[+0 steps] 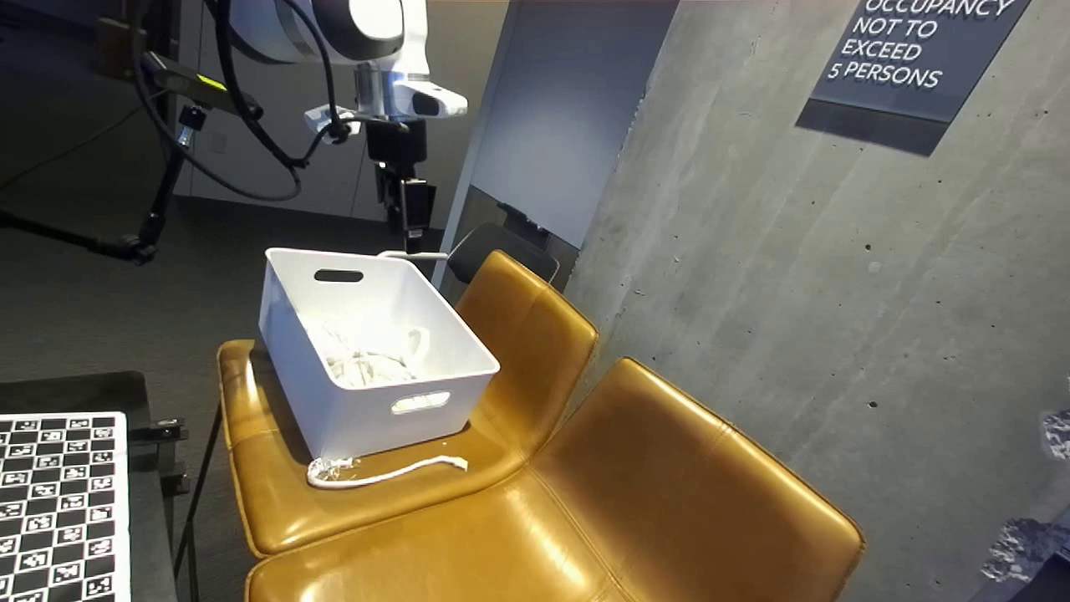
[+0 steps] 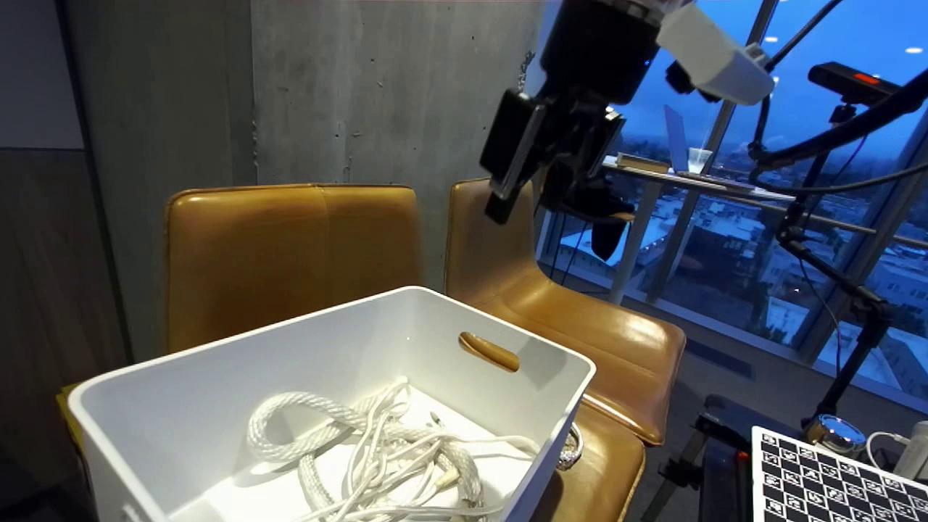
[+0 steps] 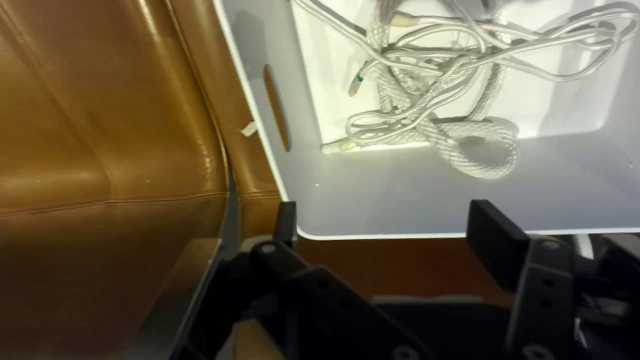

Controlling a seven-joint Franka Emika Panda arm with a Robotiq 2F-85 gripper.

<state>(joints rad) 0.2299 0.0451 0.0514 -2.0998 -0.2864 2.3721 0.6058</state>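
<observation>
Front chair, tan: nearest the camera, bottom centre of the frame in an exterior view. Second chair, matching: left of centre. White bin, open-topped: on the second chair. End effector, black: I have its jaws parted wide, grip empty, lower half of the wrist view. Rope tangle, white: inside the bin, upper right of the wrist view. Loose cord, white: just beside the bin.
</observation>
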